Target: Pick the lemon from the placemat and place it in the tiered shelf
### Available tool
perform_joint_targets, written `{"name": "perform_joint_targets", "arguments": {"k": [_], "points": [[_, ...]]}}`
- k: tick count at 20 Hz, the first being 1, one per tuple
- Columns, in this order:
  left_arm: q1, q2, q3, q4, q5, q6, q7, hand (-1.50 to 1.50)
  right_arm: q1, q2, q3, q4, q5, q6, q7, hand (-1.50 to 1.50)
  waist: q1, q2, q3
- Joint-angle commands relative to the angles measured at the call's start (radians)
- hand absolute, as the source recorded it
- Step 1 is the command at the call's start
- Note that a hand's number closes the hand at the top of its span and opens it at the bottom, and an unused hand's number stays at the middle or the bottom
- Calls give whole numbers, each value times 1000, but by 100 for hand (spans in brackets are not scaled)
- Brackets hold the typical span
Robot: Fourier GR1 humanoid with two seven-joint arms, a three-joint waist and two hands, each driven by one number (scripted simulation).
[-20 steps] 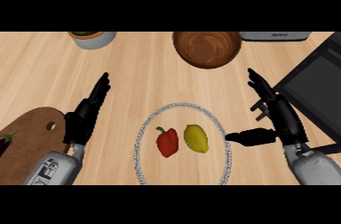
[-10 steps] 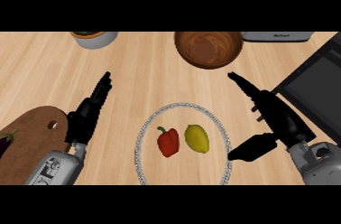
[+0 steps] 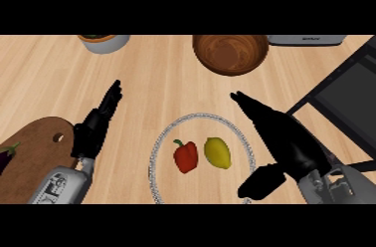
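Counter (image 3: 161,71): pale wood grain.
Mat (image 3: 163,141): round, clear, beaded rim, lower centre.
Lemon (image 3: 217,152): yellow oval on mat, just right of red pepper (image 3: 185,156).
Shelf (image 3: 345,94): dark frame, right edge.
Bowl (image 3: 230,52): brown wood, top centre.
Board (image 3: 37,146): brown, lower left.
Right hand (image 3: 283,141): fingers straight, empty, beside the lemon.
Left hand (image 3: 94,124): fingers straight, empty, left of mat.

Lemon (image 3: 217,152): yellow. Bell pepper (image 3: 186,157): red, green stem. Placemat (image 3: 161,141): pale, beaded white-grey rim. Counter (image 3: 161,76): light wood grain. Bowl (image 3: 230,52): dark brown wood. Cutting board (image 3: 37,141): brown. Eggplant (image 3: 6,156): purple. Tiered shelf (image 3: 345,91): black. Both hands, left (image 3: 92,129) and right (image 3: 283,141): black.
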Motion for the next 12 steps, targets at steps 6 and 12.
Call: {"name": "perform_joint_targets", "arguments": {"k": [6, 12], "points": [[-4, -39, 24, -67, -62, -21, 88, 0, 72, 148, 5, -70, 189, 80, 93, -150, -2, 1, 1], [34, -76, 50, -7, -86, -48, -3, 0, 88, 240, -11, -95, 264, 125, 165, -150, -3, 1, 1]]}}
